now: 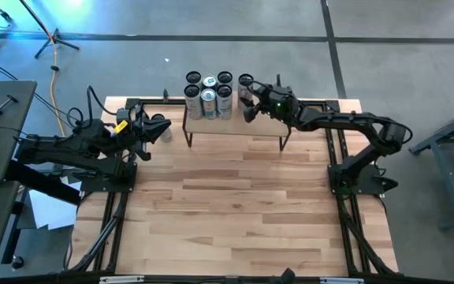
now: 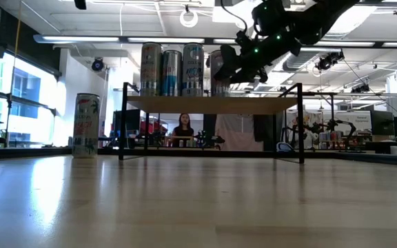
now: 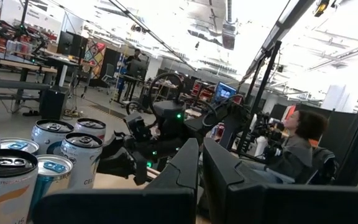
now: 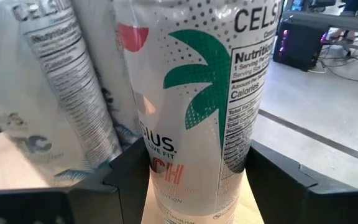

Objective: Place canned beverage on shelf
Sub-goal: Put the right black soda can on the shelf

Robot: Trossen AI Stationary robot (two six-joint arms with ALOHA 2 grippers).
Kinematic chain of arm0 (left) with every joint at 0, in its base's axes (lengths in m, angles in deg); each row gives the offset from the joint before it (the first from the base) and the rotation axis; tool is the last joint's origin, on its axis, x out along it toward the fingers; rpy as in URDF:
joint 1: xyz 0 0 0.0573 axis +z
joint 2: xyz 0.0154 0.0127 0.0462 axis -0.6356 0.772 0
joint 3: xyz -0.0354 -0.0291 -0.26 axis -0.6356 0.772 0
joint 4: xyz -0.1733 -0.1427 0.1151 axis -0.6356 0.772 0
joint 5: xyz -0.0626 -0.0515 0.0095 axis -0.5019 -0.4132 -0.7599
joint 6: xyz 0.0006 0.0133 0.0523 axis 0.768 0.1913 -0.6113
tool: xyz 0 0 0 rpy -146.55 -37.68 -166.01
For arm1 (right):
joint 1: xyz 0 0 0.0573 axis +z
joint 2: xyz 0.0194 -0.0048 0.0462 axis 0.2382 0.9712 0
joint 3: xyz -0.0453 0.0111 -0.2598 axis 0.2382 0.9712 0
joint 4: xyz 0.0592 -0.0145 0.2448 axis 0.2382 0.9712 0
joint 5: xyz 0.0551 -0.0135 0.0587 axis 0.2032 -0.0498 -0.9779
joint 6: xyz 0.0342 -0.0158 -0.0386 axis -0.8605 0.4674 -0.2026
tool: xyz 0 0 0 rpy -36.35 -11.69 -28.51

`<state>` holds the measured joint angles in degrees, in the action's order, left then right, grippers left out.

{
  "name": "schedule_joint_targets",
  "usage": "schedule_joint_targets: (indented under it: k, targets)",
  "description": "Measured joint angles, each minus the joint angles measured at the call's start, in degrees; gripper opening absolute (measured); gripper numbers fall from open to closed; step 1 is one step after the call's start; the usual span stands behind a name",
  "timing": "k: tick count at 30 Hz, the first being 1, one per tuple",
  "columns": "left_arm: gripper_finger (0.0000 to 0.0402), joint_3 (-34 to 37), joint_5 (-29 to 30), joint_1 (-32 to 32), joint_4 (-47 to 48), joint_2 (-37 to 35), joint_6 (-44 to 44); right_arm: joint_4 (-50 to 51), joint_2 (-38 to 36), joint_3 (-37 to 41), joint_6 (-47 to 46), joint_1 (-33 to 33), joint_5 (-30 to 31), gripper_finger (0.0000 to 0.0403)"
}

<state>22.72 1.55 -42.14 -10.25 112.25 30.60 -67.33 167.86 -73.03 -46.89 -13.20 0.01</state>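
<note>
The shelf [image 1: 243,126] stands at the table's far edge, and several cans [image 1: 209,99] crowd its left half. A white canned beverage with a green palm print [image 4: 204,93] stands upright at the right of that group [image 1: 245,81], with my right gripper [image 1: 248,101] shut on it. In the low view that gripper [image 2: 236,65] hangs just above the shelf board [image 2: 212,105]. My left gripper [image 3: 201,174] waits shut at the table's far left [image 1: 158,130], off the shelf's left end, pointing toward the shelf. My right gripper pinches the can's lower body [image 4: 166,186] between its two fingers [image 4: 126,180], one on each side. It comes almost level from the table's right side, tipped slightly down. The can stays upright. It rests on the shelf board [image 4: 253,208].
One more can [image 2: 86,126] stands on the tabletop left of the shelf, close to my left gripper. Thin black shelf legs [image 2: 301,124] reach down to the table. Open tabletop [image 1: 235,205] lies in front of the shelf. A person [image 2: 183,127] sits beyond the table.
</note>
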Motion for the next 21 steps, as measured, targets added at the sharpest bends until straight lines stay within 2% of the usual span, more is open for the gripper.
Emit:
schedule_joint_targets:
  k: [21]
  targets:
    - [0.0, 0.0, 0.0, 0.0, 0.0, 0.0, 0.0, -1.7, 1.2, -0.1, 1.0, 0.0, -1.8, 0.0218]
